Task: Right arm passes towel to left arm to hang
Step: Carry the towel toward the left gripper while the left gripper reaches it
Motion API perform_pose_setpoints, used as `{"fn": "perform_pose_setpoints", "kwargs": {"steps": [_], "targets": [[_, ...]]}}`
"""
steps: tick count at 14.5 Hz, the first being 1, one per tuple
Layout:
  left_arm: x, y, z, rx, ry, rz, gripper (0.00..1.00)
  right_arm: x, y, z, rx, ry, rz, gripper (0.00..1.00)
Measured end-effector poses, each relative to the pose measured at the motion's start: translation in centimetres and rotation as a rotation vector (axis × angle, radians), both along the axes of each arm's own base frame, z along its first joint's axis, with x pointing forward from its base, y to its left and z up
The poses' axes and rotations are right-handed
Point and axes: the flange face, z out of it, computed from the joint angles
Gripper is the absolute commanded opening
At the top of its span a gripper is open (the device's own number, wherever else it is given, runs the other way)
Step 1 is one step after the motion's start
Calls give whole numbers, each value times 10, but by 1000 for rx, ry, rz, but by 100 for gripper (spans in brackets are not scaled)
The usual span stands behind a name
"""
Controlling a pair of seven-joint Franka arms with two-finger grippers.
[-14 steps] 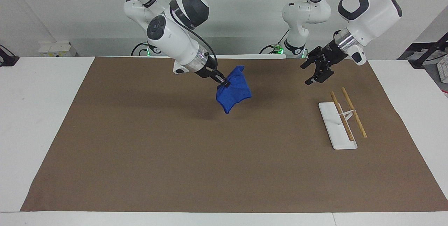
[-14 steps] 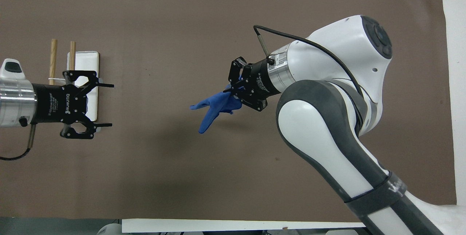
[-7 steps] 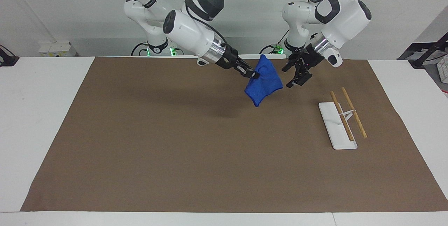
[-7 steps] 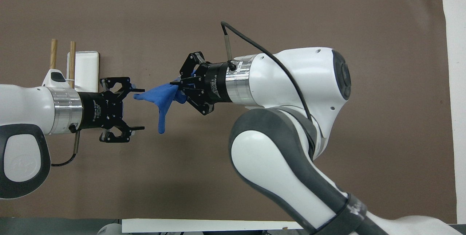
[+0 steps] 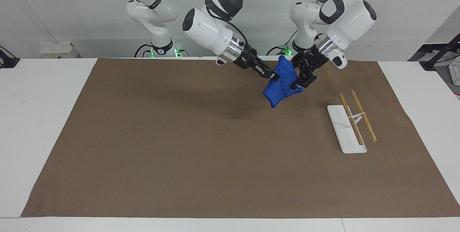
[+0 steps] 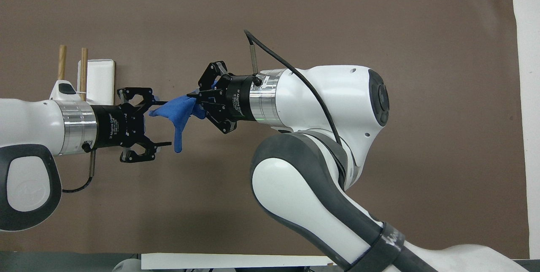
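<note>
Hanging in the air between the two arms, the towel (image 5: 282,85) is pinched at one upper edge by the right tool (image 5: 273,76), whose fingers are closed on the cloth. It droops from that grip over the brown mat (image 5: 179,153), toward the robots' edge of the counter (image 5: 43,117) and somewhat toward the left arm's end.

The left tool (image 6: 162,122) stands wide, fingers spread, and faces the right tool head-on along the counter's long direction. In the overhead view the free end of the cloth reaches in between its spread fingers, the upper finger (image 6: 157,103) right at the towel's edge; the lower corner dangles just in front of the lower one. Whether the cloth touches either finger I cannot tell. The handover seems to turn on this: the towel lies straight ahead of the left tool, already in its mouth, so a plain closing should catch it.

Counted: one towel, two tools, one white rack (image 5: 343,127) with two wooden rods (image 5: 363,115), standing on the mat toward the left arm's end, apart from both tools.
</note>
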Motion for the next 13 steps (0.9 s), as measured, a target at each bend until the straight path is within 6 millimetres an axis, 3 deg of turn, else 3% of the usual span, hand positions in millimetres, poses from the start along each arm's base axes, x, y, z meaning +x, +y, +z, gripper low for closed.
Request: {"fn": "perform_pose_setpoints", "kwargs": {"steps": [4, 6, 13], "targets": [[8, 3, -3, 2, -30, 39, 13, 0, 0, 0, 0, 0, 0, 0], [12, 4, -8, 4, -29, 50, 2, 0, 0, 0, 0, 0, 0, 0], [15, 6, -11, 5, -29, 58, 0, 0, 0, 0, 0, 0, 0, 0]]}}
